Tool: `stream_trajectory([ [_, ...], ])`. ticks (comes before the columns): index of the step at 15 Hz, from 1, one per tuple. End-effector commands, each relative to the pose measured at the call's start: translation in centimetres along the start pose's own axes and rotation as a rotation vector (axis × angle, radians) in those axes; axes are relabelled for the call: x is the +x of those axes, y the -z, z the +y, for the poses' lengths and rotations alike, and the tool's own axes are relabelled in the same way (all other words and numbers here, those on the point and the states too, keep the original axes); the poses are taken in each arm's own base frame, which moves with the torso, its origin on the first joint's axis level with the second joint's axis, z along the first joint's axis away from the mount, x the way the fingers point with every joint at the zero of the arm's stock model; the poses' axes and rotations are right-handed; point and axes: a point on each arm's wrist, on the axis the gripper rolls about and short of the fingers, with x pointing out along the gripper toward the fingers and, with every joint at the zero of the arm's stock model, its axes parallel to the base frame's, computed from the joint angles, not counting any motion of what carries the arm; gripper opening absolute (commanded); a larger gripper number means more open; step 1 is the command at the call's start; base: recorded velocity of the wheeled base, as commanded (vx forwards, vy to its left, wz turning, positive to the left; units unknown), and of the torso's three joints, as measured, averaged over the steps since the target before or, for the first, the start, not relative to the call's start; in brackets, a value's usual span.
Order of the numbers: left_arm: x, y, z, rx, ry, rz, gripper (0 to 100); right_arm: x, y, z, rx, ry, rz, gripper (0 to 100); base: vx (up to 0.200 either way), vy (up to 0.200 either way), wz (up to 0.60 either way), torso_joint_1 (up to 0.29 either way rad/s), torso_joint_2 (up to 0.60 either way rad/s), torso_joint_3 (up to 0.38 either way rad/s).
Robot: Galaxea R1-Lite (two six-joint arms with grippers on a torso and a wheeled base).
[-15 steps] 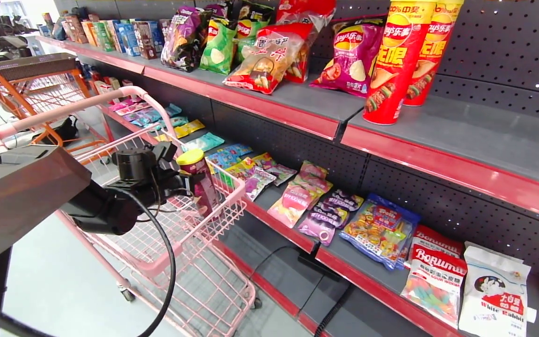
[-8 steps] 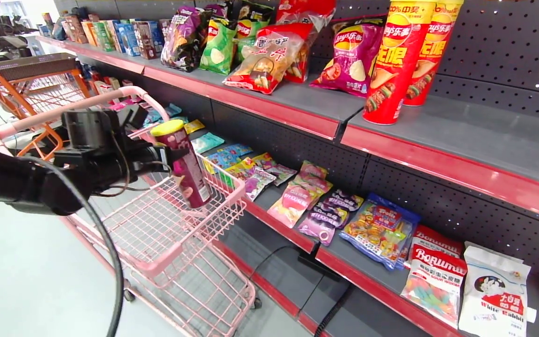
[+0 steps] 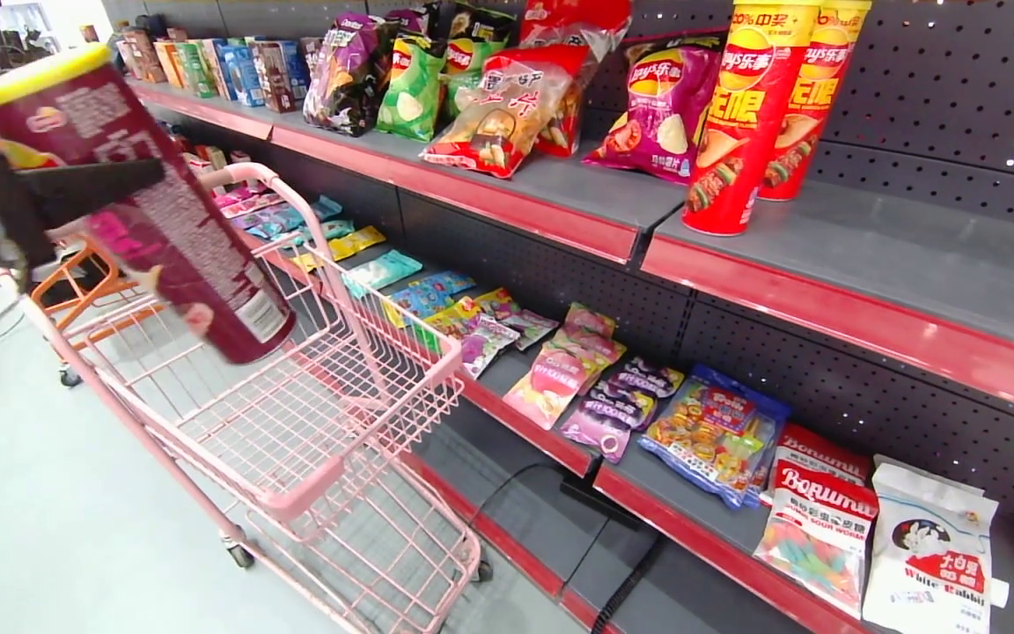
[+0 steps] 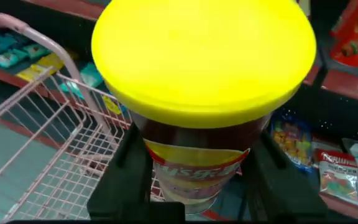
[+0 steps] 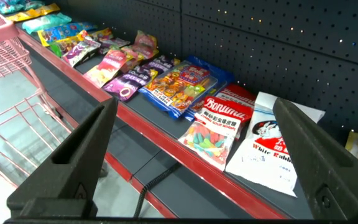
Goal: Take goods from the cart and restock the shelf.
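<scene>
two-tier shelf (image 3: 868, 255) with red front edges. pink cart (image 3: 291, 500) parked along its lower tier. maroon chip can (image 3: 194, 269) with yellow lid (image 4: 204, 56) held tilted in the air above the handle end of the cart's basket, lid up, well apart from the shelf's front edge. left end effector (image 4: 194, 186) clamped on the can's body, one finger each side. right end effector (image 5: 191, 168) spread wide, nothing between its fingers, over the lower tier's front edge near the candy bags (image 5: 179, 84). two red chip cans (image 3: 740, 114) upright on the upper tier.
</scene>
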Motion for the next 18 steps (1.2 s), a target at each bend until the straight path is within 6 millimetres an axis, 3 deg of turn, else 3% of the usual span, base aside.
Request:
stream_trajectory([
  [1,-11.6,2.7,-2.8,0.129,-0.054,-0.113,0,0.0,0.0,0.0,0.002,0.001,0.000,100,0.000,0.000,0.00,0.000,0.00,0.000],
  [2,-11.6,2.7,-2.8,0.129,-0.054,-0.113,0,0.0,0.0,0.0,0.002,0.001,0.000,100,0.000,0.000,0.00,0.000,0.00,0.000],
  [3,-13.8,3.7,-3.2,0.161,-0.123,-0.144,0,0.0,0.0,0.0,0.005,0.003,0.000,100,0.000,0.000,0.00,0.000,0.00,0.000],
  [4,-14.7,4.3,-3.4,0.162,-0.136,-0.151,0,0.0,0.0,0.0,0.004,0.001,0.000,100,0.000,0.000,0.00,0.000,0.00,0.000],
  [9,-17.4,8.1,-3.9,0.180,-0.172,-0.183,0,0.0,0.0,0.0,0.001,0.001,0.000,100,0.000,0.000,0.00,0.004,-0.01,-0.008],
  [18,-17.4,10.6,-3.4,0.184,-0.311,-0.095,0,0.0,0.0,0.0,-0.001,0.000,0.000,100,0.000,0.000,0.00,0.161,-0.47,-0.309],
])
